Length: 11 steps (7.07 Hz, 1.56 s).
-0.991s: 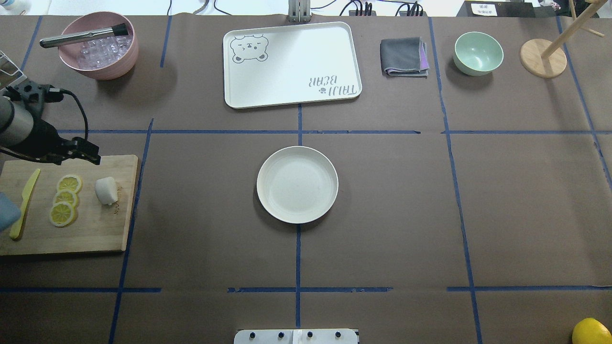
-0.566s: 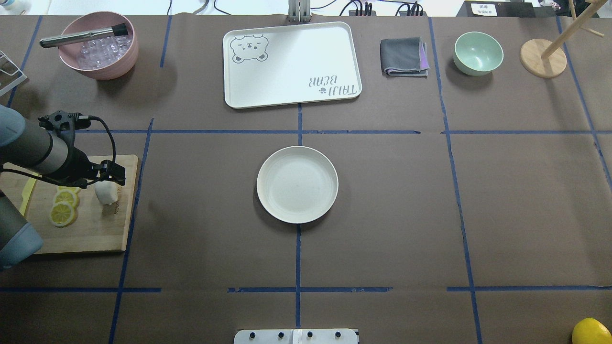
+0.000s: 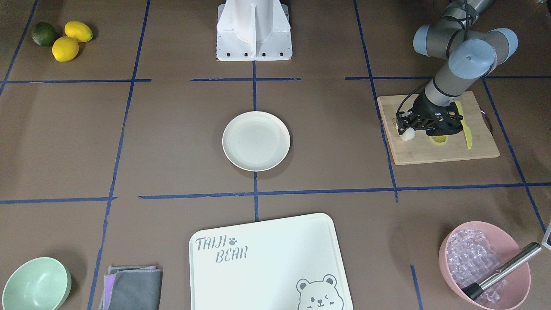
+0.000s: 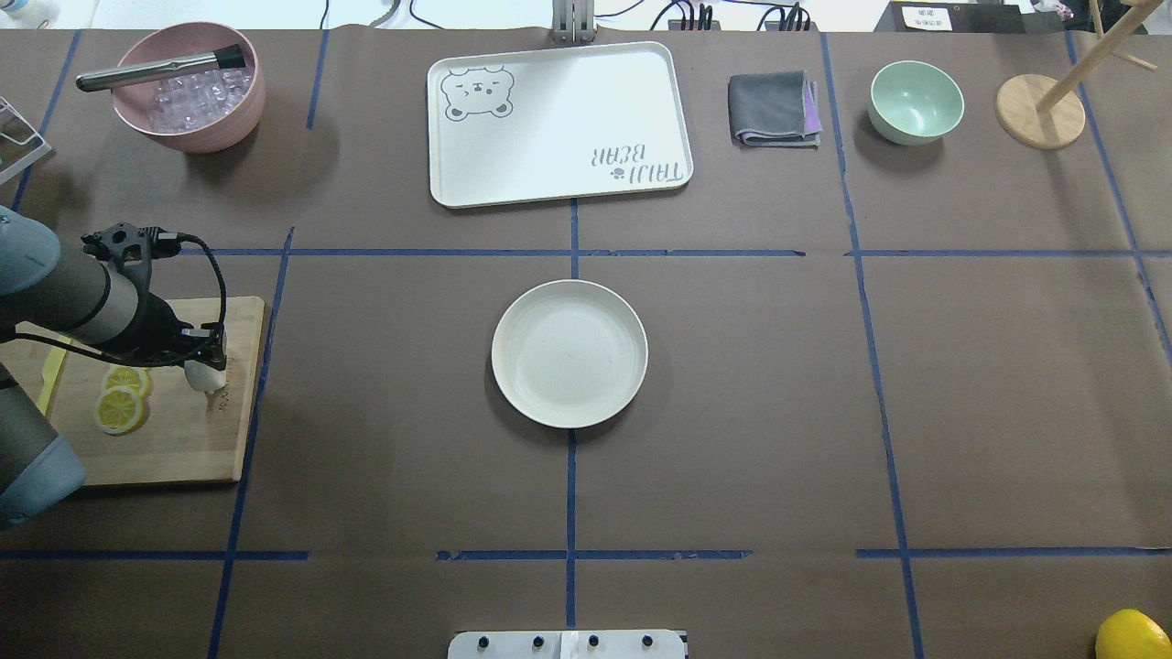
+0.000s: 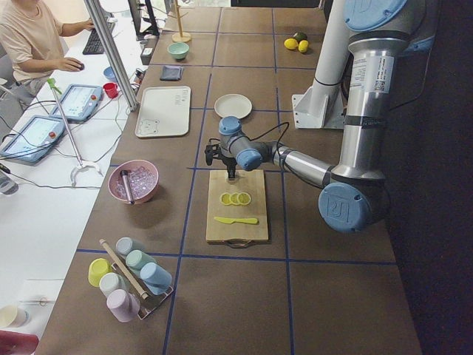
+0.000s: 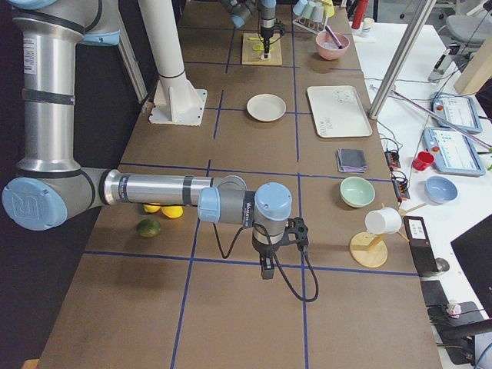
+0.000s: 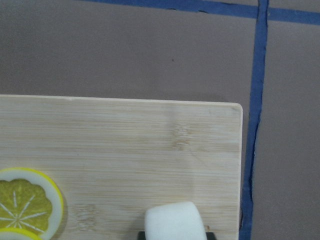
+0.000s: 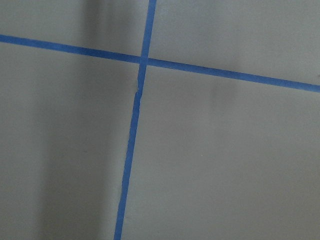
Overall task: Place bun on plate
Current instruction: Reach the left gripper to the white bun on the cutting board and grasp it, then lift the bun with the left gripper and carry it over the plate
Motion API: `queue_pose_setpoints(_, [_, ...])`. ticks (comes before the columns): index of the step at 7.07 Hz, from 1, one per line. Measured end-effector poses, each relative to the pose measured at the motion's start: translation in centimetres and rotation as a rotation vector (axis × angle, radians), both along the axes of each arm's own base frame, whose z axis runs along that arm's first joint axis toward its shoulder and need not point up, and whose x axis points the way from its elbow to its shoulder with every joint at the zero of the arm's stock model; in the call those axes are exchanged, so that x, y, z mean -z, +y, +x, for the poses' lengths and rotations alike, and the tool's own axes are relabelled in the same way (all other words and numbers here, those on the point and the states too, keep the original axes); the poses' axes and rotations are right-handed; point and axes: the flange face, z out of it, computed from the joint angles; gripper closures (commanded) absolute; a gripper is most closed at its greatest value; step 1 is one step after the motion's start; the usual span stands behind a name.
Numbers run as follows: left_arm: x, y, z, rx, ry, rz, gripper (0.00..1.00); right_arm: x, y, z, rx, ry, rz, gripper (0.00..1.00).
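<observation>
Poises the left gripper [image 3: 410, 128] straight down over the bun [image 3: 407, 135], on the cutting board's [image 3: 430, 155] edge nearest the plate [image 3: 256, 141] yet well apart from it, beside lemon slices [image 4: 121, 409]; cannot tell whether clamped or apart, nor how the right gripper [image 6: 266, 270] stands.

Left arm, grey with blue joints: bent over table's left end, black two-finger left gripper [image 4: 206, 355] pointing down, low; jaws unclear. Right arm: extended near table's right end, right gripper [image 6: 266, 270] down; jaws unclear.
</observation>
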Motion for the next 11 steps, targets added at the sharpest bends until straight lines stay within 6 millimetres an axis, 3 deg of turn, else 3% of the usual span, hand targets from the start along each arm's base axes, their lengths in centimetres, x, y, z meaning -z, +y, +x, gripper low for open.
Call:
queue_pose_setpoints(2, [2.7, -0.4, 0.5, -0.003, 0.018, 0.013, 0.70, 0.2, 0.0, 0.0, -0.001, 0.000, 0.004, 0.00])
queue_pose_setpoints(3, [5.9, -1.4, 1.7, -0.002, 0.019, 0.013, 0.69, 0.3, 0.0, 0.0, 0.000, 0.000, 0.005, 0.00])
queue_pose_setpoints(5, [15.3, -4.2, 5.8, -0.011, 0.019, 0.014, 0.68, 0.2, 0.0, 0.0, -0.001, 0.000, 0.003, 0.00])
queue_pose_setpoints(7, [24.0, -3.7, 11.7, -0.021, 0.043, 0.024, 0.65, 0.2, 0.0, 0.0, -0.001, 0.000, 0.002, 0.00])
queue_pose_setpoints(9, [30.9, -2.0, 21.0, 0.016, 0.061, 0.039, 0.65, 0.1, 0.0, 0.0, -0.001, 0.001, 0.001, 0.00])
queue_pose_setpoints(10, [32.6, -1.6, 25.2, 0.032, 0.076, 0.056, 0.65, 0.1, 0.0, 0.0, -0.001, 0.001, 0.001, 0.00])
queue_pose_setpoints(11, [32.7, -1.3, 28.4, 0.034, 0.095, 0.066, 0.57, 0.1, 0.0, 0.0, -0.001, 0.001, 0.000, 0.00])
